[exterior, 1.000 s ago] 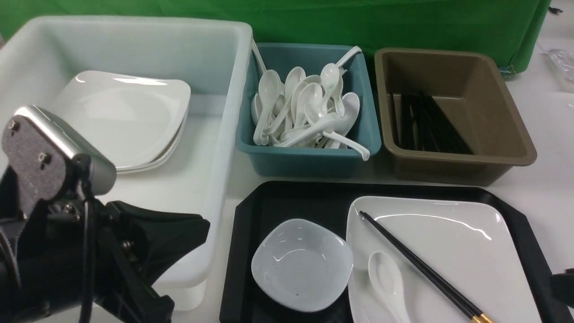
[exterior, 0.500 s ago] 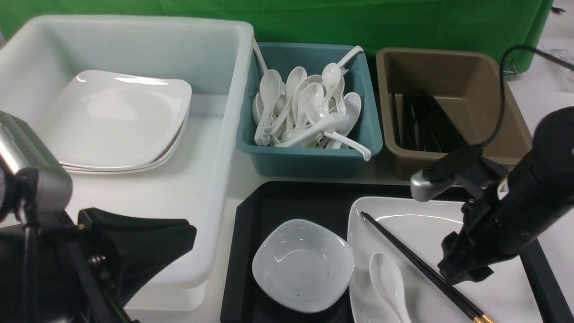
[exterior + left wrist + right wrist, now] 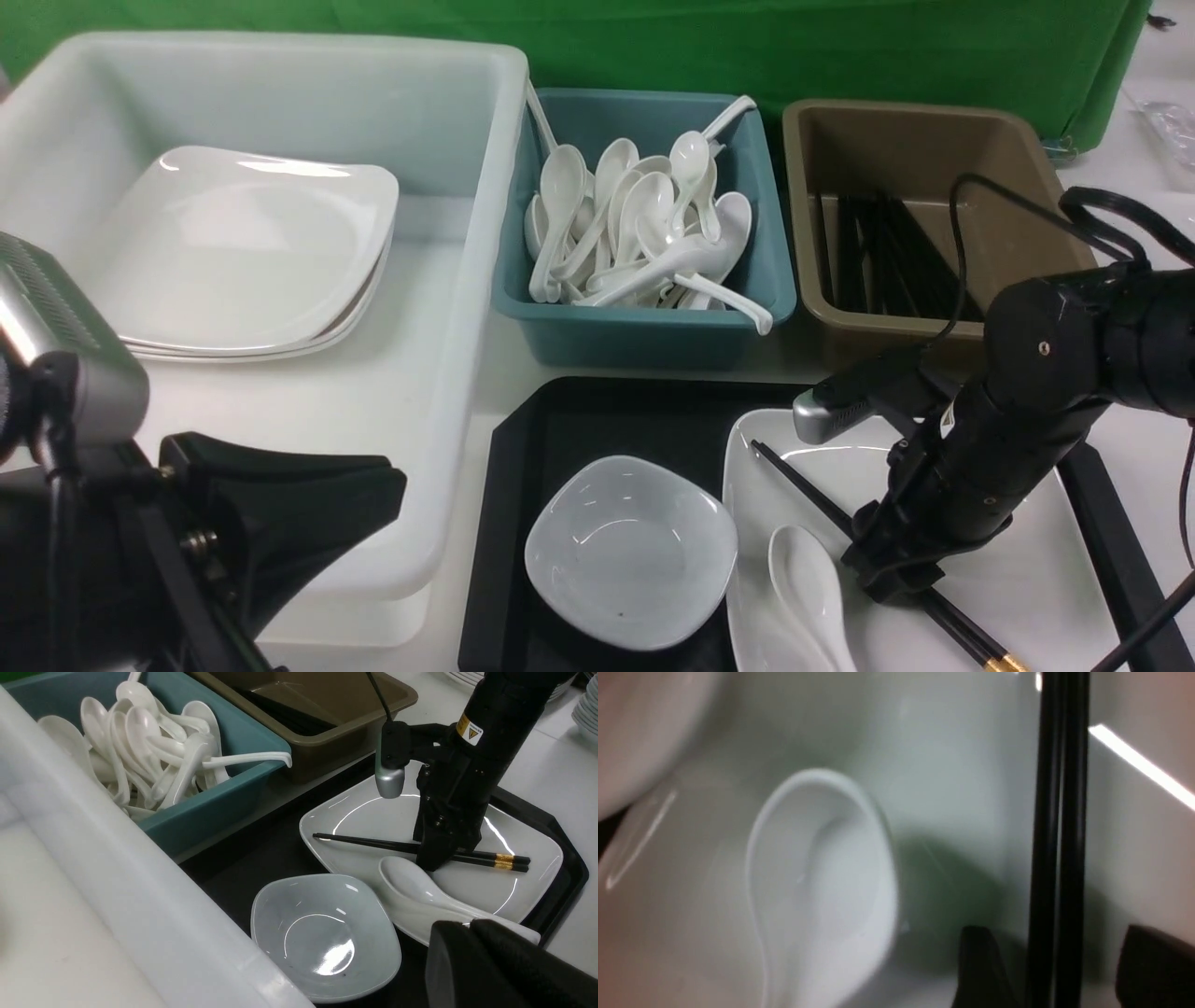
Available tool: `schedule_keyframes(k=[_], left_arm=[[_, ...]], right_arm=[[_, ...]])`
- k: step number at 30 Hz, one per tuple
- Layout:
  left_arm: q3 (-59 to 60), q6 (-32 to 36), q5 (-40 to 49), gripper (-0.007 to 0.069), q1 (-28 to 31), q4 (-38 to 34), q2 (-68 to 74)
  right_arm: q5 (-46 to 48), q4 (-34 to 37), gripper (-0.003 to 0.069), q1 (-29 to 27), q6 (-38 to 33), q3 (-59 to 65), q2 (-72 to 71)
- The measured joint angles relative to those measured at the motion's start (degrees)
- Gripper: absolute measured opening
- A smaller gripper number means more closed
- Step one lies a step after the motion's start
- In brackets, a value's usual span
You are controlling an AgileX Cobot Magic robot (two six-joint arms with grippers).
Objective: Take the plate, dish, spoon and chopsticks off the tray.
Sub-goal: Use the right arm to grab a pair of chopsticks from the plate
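I log: black tray (image 3: 597, 420) holding everything; small white dish (image 3: 630, 551), upright, left half; large white plate (image 3: 1046, 607), right half, bearing white spoon (image 3: 808, 583), bowl up, beside diagonal gold-tipped black chopsticks (image 3: 803, 481).

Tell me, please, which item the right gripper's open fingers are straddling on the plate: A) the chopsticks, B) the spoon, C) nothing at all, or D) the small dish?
A: in the right wrist view the right gripper stands open with its fingertips on either side of the chopsticks, which lie on the plate beside the spoon.
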Motion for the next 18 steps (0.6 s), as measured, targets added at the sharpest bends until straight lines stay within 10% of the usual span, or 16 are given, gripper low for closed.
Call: schedule_keyframes(k=[5,8,18], left_arm=[[0.0,0.0,0.04,0.0013,0.0,0.19,0.0],[0.0,0.0,0.04,0.0013,0.0,0.39,0.0],[0.0,0.31,-0.47,0.0013,0.0,0.83,0.0]], right_arm=[[0.33,-0.5,0.0324,0.0,-1.38,-0.13,0.15],[2.61,-0.4,0.0134,0.0,-2.15,-0.5,0.27],[8.17,0.05,0.0139,0.0,-3.14,-0.35,-11.18]])
